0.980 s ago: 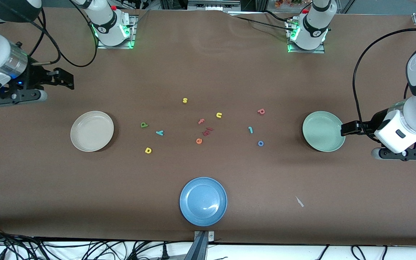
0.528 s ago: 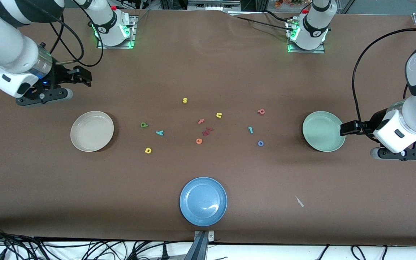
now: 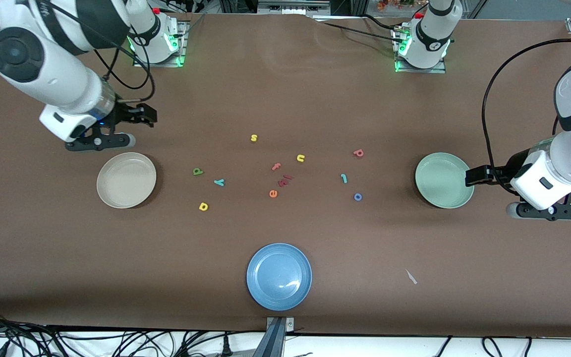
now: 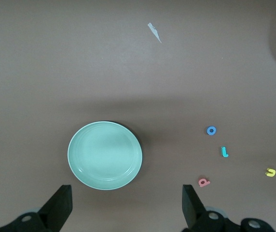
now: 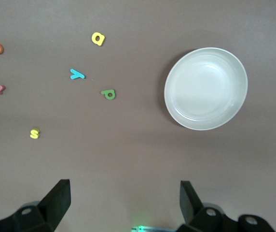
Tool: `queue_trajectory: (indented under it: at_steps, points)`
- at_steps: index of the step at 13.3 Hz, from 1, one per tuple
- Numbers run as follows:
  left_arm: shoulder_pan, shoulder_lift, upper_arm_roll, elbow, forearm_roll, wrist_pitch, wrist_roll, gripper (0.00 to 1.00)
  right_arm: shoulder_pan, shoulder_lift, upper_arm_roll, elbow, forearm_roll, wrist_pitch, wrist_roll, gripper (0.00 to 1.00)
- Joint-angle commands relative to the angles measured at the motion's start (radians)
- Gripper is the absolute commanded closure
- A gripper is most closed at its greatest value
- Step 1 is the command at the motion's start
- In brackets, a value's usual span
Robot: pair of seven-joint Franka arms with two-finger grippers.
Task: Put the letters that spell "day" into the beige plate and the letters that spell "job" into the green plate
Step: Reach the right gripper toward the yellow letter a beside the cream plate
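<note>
Both claws (image 3: 470, 177) (image 3: 147, 115) hover open

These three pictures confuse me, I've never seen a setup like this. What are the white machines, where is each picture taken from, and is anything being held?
The white machines are two robot arms bolted along one edge of a brown table. The big picture looks down from a high camera facing them. The other two come from cameras on the arms' wrists, looking down past each end effector's two black fingers.

The right end effector hangs over the table by the beige plate; the left end effector hangs at the edge of the green plate. Both are open and hold nothing.

Small foam letters lie scattered between those plates. A blue plate sits nearest the high camera. All three plates hold nothing.
</note>
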Motion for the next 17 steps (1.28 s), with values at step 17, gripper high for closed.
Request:
queue_trajectory:
  at_steps: [17]
  points:
    - [-0.043, -0.003, -0.001, -0.043, -0.027, -0.007, -0.036, 0.00, 0.045, 0.303, 0.017, -0.014, 0.043, 0.422, 0.185, 0.00]
